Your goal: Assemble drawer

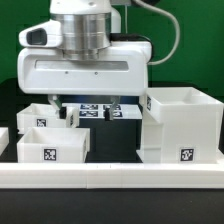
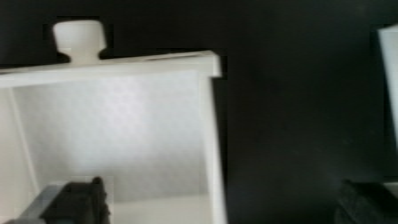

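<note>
The black tabletop [image 1: 120,150] runs back to a dark backdrop with green wall above it across the exterior view. Nearest lies the long white border wall [image 1: 110,178]. Just behind it the near tray [image 1: 52,148] sits on that view's left. The drawer shell [image 1: 180,125] stands open-topped on its right, well apart from the tray. Each shows a square tag on its near face. Behind the near tray is the far tray [image 1: 45,115] [image 2: 107,130], its knob [image 2: 75,40] on an end wall. The gripper [image 1: 82,104] [image 2: 222,200] hangs over the near tray, jaws spread and pinching nothing. One finger [image 2: 75,200] is over the tray's inside and the other over bare table, with the side wall between them. Farthest back, the marker board [image 1: 100,110] lies flat.
</note>
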`<action>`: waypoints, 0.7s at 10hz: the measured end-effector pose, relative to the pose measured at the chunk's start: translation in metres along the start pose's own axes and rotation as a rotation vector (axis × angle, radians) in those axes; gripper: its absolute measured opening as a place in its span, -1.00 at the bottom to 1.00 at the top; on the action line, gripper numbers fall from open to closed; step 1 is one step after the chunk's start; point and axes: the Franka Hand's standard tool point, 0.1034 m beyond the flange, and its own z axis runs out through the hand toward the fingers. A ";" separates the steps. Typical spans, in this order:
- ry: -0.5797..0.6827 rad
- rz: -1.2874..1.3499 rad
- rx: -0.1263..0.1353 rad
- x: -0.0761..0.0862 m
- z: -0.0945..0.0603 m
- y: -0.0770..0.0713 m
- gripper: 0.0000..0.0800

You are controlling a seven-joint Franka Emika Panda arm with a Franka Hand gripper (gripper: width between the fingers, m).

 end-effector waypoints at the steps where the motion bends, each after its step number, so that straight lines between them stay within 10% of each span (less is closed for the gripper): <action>1: -0.001 0.003 -0.003 -0.005 0.007 -0.001 0.62; 7: 0.005 -0.017 -0.016 -0.008 0.031 -0.006 0.62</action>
